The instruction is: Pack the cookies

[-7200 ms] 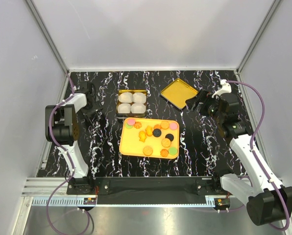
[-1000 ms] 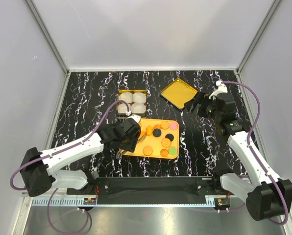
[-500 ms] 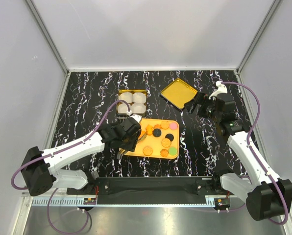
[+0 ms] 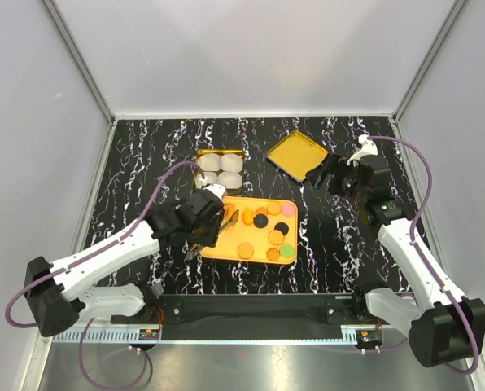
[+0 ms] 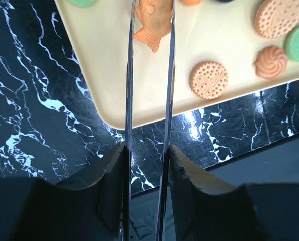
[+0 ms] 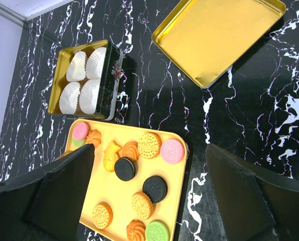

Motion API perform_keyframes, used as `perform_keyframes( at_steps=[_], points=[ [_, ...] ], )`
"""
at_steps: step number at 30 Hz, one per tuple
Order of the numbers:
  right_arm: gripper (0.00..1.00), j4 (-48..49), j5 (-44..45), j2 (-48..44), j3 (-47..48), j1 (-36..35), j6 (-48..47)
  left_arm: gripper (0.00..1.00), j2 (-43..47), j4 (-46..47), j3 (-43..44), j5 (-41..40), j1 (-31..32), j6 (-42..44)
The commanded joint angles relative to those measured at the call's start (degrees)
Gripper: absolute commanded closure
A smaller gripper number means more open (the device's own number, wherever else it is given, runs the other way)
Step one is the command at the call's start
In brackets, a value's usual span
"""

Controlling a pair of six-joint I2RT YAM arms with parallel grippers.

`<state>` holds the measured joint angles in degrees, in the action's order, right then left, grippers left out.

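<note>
Cookies lie flat on the yellow tray in the middle of the table. The gold tin sits at 11 o'clock from the tray. Its lid lies at 1 o'clock.

The left gripper reaches in from the tray's 9 o'clock side. Its two thin blades stand narrow, near the fish-shaped cookies. I cannot tell if either fish is off the tray. The right gripper hangs wide with nothing in it, just beside the lid at its 4 o'clock.

The cookies look light, dry and stiff. I think they would crack or crumble if squeezed hard, so a soft pinch is best. Each fish should be held across its fat middle, not by its thin tail. The round ones may slip, so pinch them straight across the widest part.

I count fourteen cookies: two fish, three swirls, three round tan, two black, two pink, two green. One green one lies partly under a pink one. Four white paper cups sit in the tin. There is one tin, one lid and one tray.
</note>
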<state>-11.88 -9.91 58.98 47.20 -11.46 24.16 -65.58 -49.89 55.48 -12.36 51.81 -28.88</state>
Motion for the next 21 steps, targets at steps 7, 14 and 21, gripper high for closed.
perform_keyframes(
  at_steps=[7,14,21],
  points=[
    [0.0,1.07,1.12,-0.8,0.26,0.13,-0.87,0.61,3.0,-0.38,5.59,-1.18,-3.02,2.42],
    [0.0,1.33,0.86,-0.53,0.09,0.04,-0.87,0.6,1.43,0.58,12.27,2.42,-11.19,6.2],
    [0.0,1.6,0.51,-0.1,0.08,0.04,-0.7,0.6,-8.13,5.67,19.39,3.04,-20.51,8.84]
  ],
)
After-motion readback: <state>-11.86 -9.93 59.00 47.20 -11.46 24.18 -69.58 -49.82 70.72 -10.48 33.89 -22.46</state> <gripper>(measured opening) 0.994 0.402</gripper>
